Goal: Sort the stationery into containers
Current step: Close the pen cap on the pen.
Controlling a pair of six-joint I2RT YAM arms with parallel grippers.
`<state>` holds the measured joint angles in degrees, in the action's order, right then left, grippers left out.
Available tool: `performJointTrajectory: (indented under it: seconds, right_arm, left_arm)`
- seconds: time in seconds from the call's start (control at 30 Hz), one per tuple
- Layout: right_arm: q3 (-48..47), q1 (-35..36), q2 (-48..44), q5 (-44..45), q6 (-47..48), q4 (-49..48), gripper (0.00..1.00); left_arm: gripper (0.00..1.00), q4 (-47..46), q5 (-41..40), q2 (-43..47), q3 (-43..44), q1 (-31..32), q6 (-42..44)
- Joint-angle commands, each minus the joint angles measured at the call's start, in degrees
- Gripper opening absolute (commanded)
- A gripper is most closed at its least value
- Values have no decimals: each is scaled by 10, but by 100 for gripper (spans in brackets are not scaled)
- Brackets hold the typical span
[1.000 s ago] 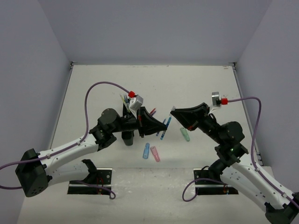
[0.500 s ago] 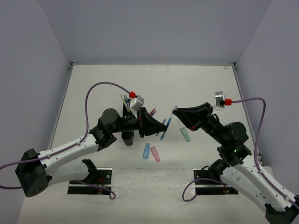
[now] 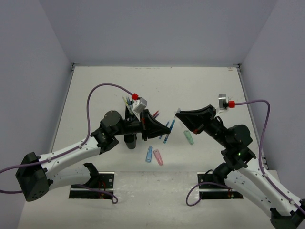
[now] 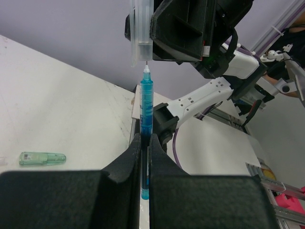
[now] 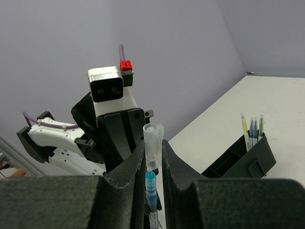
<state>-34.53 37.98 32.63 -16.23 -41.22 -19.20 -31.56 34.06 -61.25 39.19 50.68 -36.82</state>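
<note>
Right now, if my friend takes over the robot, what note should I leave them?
Left pincer: shut on a blue pen, tip pointing out.
Right pincer: shut on a clear cap, lined up with that pen's tip and just off it.
Done: a few sorted pens stand in the end of the black organiser.
Left: the green piece, blue piece, pink piece and loose pens lie on the table.
Next, probably: join cap and pen, then sort the rest.
</note>
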Motion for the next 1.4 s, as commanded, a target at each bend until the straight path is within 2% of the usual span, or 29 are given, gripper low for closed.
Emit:
performJointTrajectory:
  seconds: [0.0, 0.47, 0.67, 0.8, 0.83, 0.87, 1.07, 1.23, 1.3, 1.37]
  right_arm:
    - [5, 4, 6, -13, 15, -11, 0]
    - [15, 5, 6, -48, 12, -18, 0]
    - [17, 6, 7, -54, 19, -7, 4]
    - [25, 7, 6, -59, 22, -2, 14]
    - [25, 7, 3, -58, 23, 0, 22]
    - [23, 8, 0, -58, 25, 5, 25]
    - [16, 9, -2, -62, 31, 16, 34]
    - [20, 10, 6, -64, 27, 11, 27]
    - [19, 11, 11, -68, 27, 7, 11]
    - [17, 12, 15, -73, 27, 3, 3]
  left_arm:
    - [0, -12, 2, 9, 29, 1, 13]
    - [0, -4, -25, -7, 56, 1, 21]
    - [0, 11, -39, -9, 70, 2, 35]
    - [0, 16, -43, -11, 78, 1, 45]
    - [0, 15, -40, -12, 79, 2, 48]
    - [0, 15, -37, -15, 79, 1, 49]
    - [0, -3, -27, -25, 66, 1, 38]
    - [0, -11, -24, -28, 68, 2, 31]
    - [0, -11, -22, -31, 74, 1, 28]
    - [0, -8, -20, -36, 81, 1, 25]
